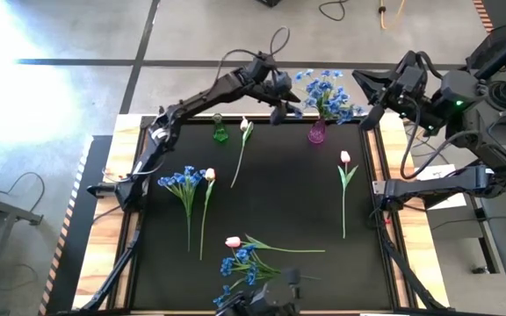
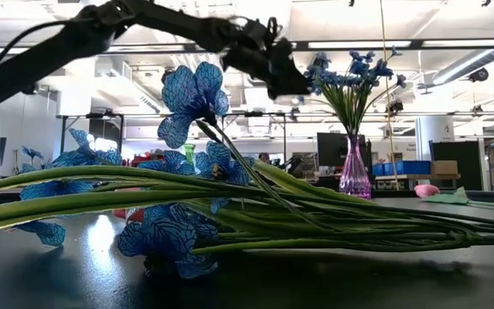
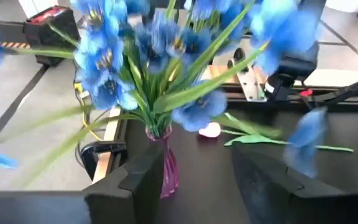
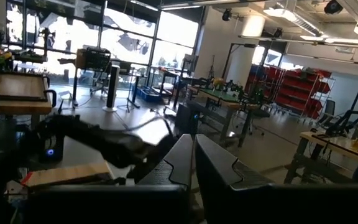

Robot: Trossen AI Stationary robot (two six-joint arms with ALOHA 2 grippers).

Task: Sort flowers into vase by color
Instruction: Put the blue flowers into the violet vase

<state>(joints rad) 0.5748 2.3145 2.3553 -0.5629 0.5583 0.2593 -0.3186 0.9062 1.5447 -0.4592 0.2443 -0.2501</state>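
With its open left gripper point(image 1: 290, 107) beside the purple vase point(image 1: 317, 132), retreat without snagging blue flowers point(image 1: 326, 92); right gripper point(image 4: 192, 163) rests closed.

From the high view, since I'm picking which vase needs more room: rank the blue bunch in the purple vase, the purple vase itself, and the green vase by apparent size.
1. Blue bunch
2. Purple vase
3. Green vase, only slightly smaller; nearly a tie.
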